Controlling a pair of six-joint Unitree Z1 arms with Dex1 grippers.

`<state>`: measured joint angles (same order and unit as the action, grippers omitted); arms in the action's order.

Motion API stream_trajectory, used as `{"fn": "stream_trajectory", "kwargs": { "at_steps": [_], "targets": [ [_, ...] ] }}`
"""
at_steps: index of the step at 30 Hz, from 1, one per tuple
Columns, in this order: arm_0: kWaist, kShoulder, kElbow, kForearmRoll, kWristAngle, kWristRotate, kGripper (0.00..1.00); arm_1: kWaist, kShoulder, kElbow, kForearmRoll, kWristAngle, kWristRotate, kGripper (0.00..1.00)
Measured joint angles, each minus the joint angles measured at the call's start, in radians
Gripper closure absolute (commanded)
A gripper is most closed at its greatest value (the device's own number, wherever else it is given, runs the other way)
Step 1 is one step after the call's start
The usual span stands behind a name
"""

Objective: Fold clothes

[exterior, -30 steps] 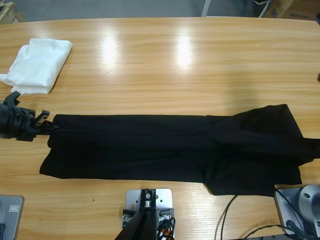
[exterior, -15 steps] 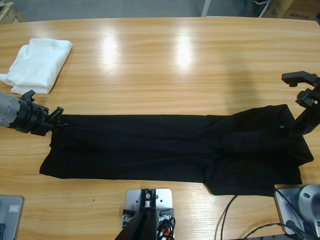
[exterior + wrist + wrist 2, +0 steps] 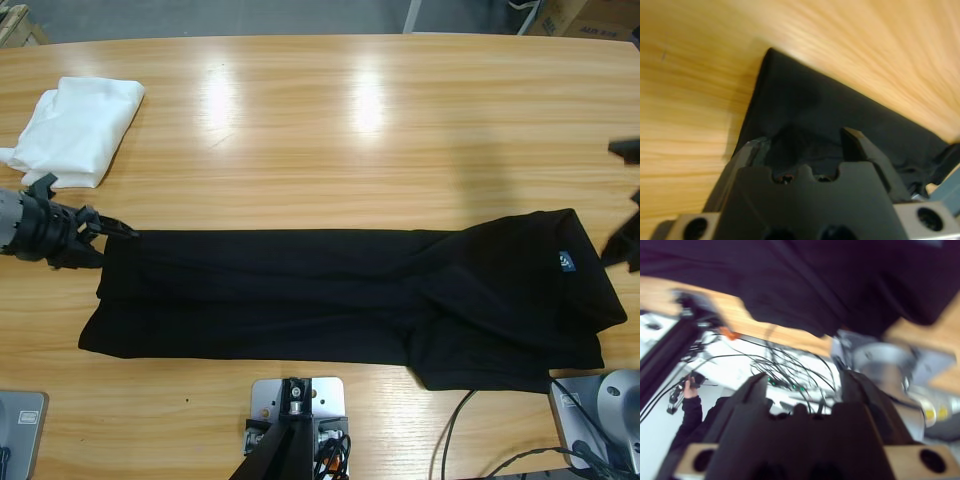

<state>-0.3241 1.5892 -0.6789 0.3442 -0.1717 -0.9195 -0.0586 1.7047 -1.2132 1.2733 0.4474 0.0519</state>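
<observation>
1. I see the black trousers spread lengthwise along the near half of the wooden table [image 3: 330,120]. They lie folded into a long band, with its wider end at the right of the high view.
2. My left gripper [image 3: 118,229] sits at the band's far left corner. In the left wrist view its jaws stand a little apart with black fabric [image 3: 840,125] between them; they are not clamped on it.
3. My right gripper [image 3: 622,250] shows only as black pieces at the right edge of the high view, just beside the trousers' wide end. In the right wrist view its jaws [image 3: 805,390] stand apart with nothing between them.
4. A small blue-and-white label [image 3: 567,262] shows on the fabric near the right end.
5. A folded white garment [image 3: 75,130] rests at the far left of the table, apart from the trousers.
6. The right wrist view also catches a person's sleeve and hand [image 3: 690,395] in the background.
</observation>
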Motion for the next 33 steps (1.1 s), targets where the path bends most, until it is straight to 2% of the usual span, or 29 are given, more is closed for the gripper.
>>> {"fn": "stream_trajectory", "kwargs": {
  "at_steps": [4,5,6,7,13,19,23,24,25,26,28,29,30,31,33],
  "targets": [
    [-0.036,-0.060,-0.019,0.002,0.009,0.180,0.041,0.052,0.015,-0.006,-0.072,0.038,-0.138,0.107],
    [-0.049,-0.073,-0.019,0.005,0.019,0.205,0.041,0.065,0.022,0.011,-0.122,0.038,-0.163,0.162],
    [-0.067,-0.081,-0.019,0.009,0.028,0.222,0.041,0.080,0.032,0.029,-0.164,0.038,-0.186,0.283],
    [-0.091,-0.083,-0.019,0.012,0.037,0.234,0.041,0.104,0.048,0.039,-0.192,0.036,-0.203,0.294],
    [-0.258,-0.083,-0.019,0.030,0.113,0.250,0.041,0.242,0.159,0.036,-0.254,0.025,-0.228,0.285],
    [-0.282,-0.083,-0.015,0.049,0.134,0.250,0.041,0.286,0.174,0.228,-0.573,0.025,-0.101,0.285],
    [-0.283,-0.083,-0.015,0.049,0.134,0.250,0.041,0.294,0.194,0.284,-0.662,0.025,-0.076,0.298],
    [-0.283,-0.083,-0.015,0.049,0.134,0.250,0.041,0.294,0.201,0.287,-0.670,0.025,-0.072,0.344],
    [-0.283,-0.083,-0.015,0.049,0.134,0.250,0.041,0.294,0.206,0.289,-0.675,0.025,-0.069,0.440],
    [-0.283,-0.083,-0.015,0.049,0.134,0.250,0.041,0.294,0.209,0.290,-0.677,0.025,-0.068,0.481],
    [-0.283,-0.083,-0.015,0.050,0.134,0.250,0.041,0.294,0.218,0.291,-0.680,0.032,-0.067,0.487],
    [-0.283,-0.083,-0.015,0.050,0.134,0.250,0.041,0.295,0.225,0.292,-0.680,0.037,-0.067,0.546],
    [-0.283,-0.083,-0.015,0.050,0.134,0.250,0.041,0.296,0.230,0.293,-0.681,0.040,-0.067,0.690],
    [-0.283,-0.083,-0.015,0.050,0.134,0.250,0.041,0.297,0.234,0.293,-0.683,0.044,-0.067,0.736],
    [-0.283,-0.083,-0.015,0.050,0.135,0.250,0.041,0.300,0.242,0.296,-0.688,0.055,-0.067,0.736]
  ]
}}
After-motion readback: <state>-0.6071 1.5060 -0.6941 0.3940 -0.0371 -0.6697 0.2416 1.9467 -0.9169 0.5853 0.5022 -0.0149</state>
